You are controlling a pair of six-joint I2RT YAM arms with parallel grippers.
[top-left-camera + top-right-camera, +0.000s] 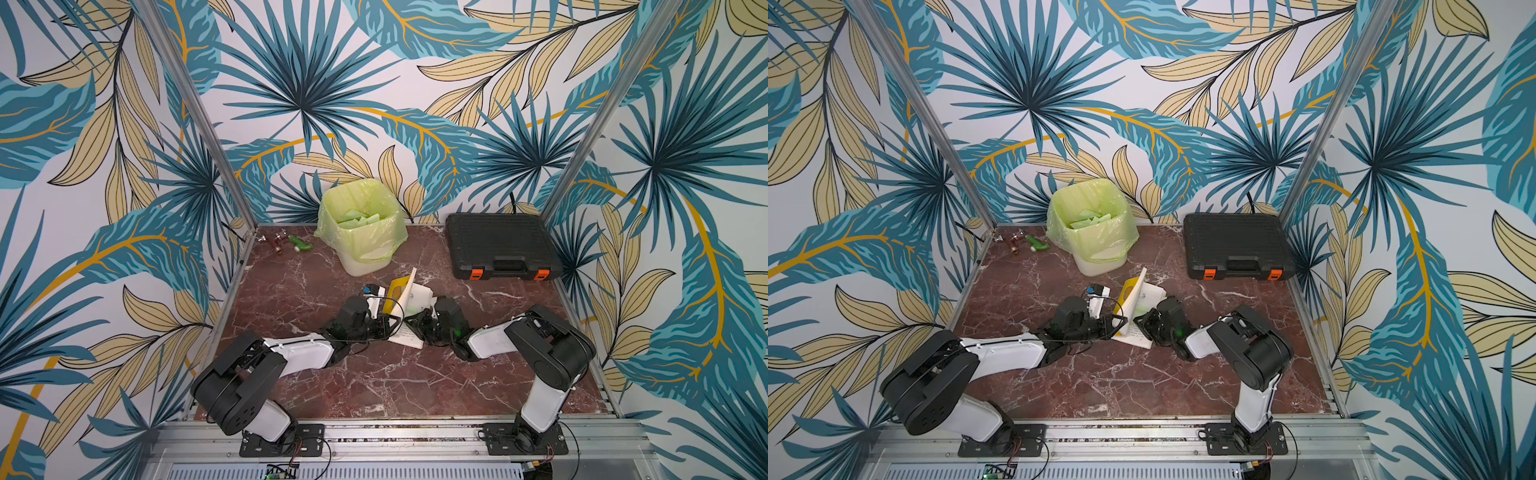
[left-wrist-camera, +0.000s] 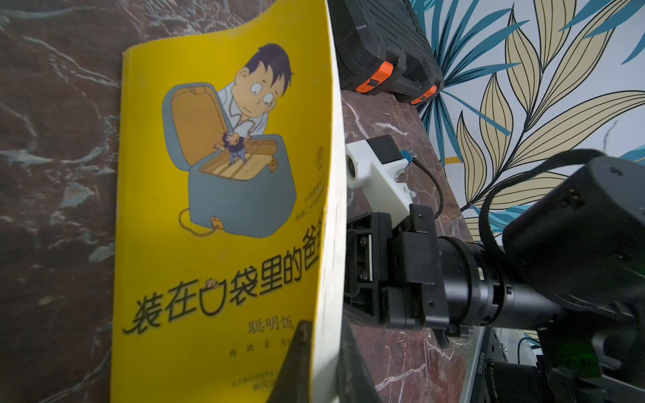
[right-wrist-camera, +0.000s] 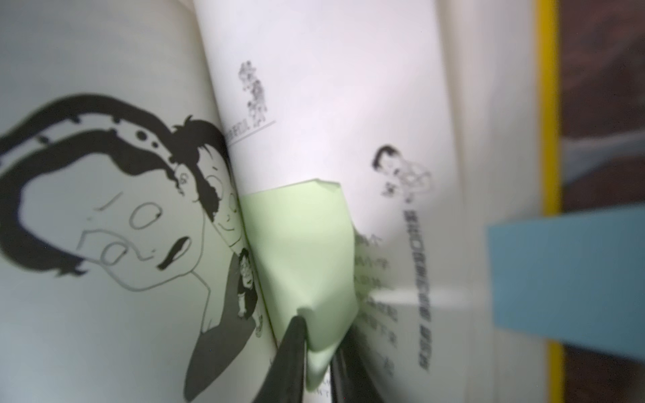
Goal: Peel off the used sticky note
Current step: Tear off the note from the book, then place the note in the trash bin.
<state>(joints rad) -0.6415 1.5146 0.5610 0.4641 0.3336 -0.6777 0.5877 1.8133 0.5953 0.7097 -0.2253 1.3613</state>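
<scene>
Sticky note: You can see the green sticky note (image 3: 300, 251) on a page inside the open book (image 3: 349, 87). It is close to the fold and looks crumpled.
Note and claw: One end of the note sits right between the two fingers (image 3: 289, 359) of your right claw (image 3: 317, 366). The rest runs away from the tips along the page.
Right claw: It is still closing on the note and is not yet squeezed tight.
Blue note: A blue note (image 3: 565, 272) sticks out at the page edge, well apart from the green one.
Left claw: Your left claw (image 2: 323, 366) is pinched tight on the yellow cover (image 2: 216, 209) and the front pages, which stand up.
Arms: In both top views the left claw meets the book at 8 o'clock and the right claw at 4 o'clock.
Around: From the book, the bin (image 1: 361, 232) is at 11 o'clock and the black case (image 1: 500, 245) is at 2 o'clock. Both are on the table (image 1: 374, 382).
</scene>
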